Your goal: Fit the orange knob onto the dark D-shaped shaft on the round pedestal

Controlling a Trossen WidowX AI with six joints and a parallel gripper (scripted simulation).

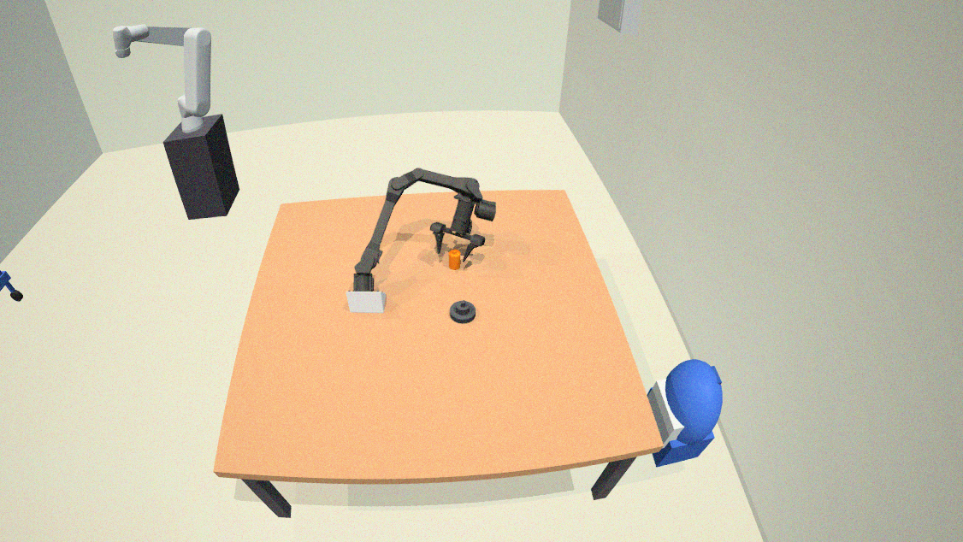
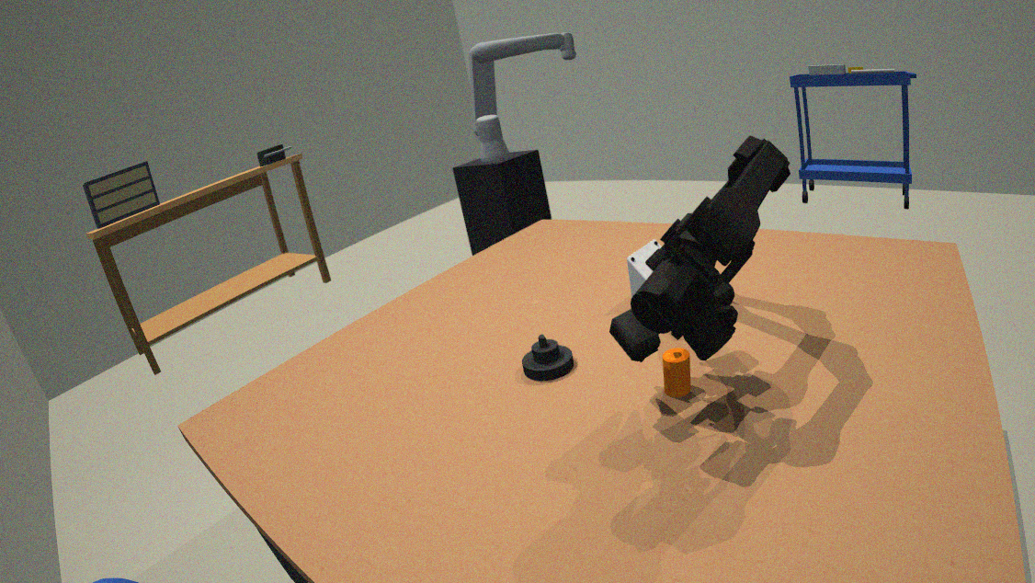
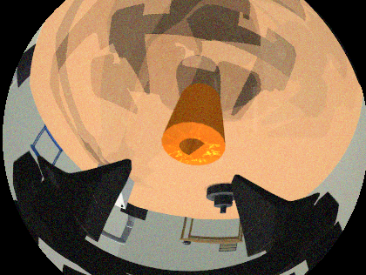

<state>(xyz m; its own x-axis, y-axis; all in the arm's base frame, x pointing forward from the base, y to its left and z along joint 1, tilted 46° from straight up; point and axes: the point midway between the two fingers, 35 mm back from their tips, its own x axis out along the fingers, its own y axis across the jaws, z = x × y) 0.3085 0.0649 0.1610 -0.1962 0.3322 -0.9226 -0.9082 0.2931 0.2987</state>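
The orange knob (image 1: 454,260) (image 2: 676,378) (image 3: 196,109) stands upright on the table. In the wrist view its top face shows a hole with a flat side. My gripper (image 1: 451,256) (image 3: 183,174) is wide open and tilted. Its fingertips are near the knob's upper part, with nothing held; in the exterior view the fingertips are hidden behind the gripper's own body. The dark round pedestal (image 1: 463,316) (image 2: 548,369) (image 3: 219,191) stands apart from the knob, with its thin shaft (image 1: 463,303) (image 2: 542,338) (image 3: 223,209) bare. The shaft's flat side cannot be made out.
The table (image 1: 404,403) (image 2: 405,434) carries the arm's white base block (image 1: 365,302) (image 2: 638,271), left of the pedestal in the top view. A blue chair-like object (image 1: 694,403) stands by the table's near right corner. Another arm on a black plinth (image 1: 202,174) (image 2: 503,202) stands off the table.
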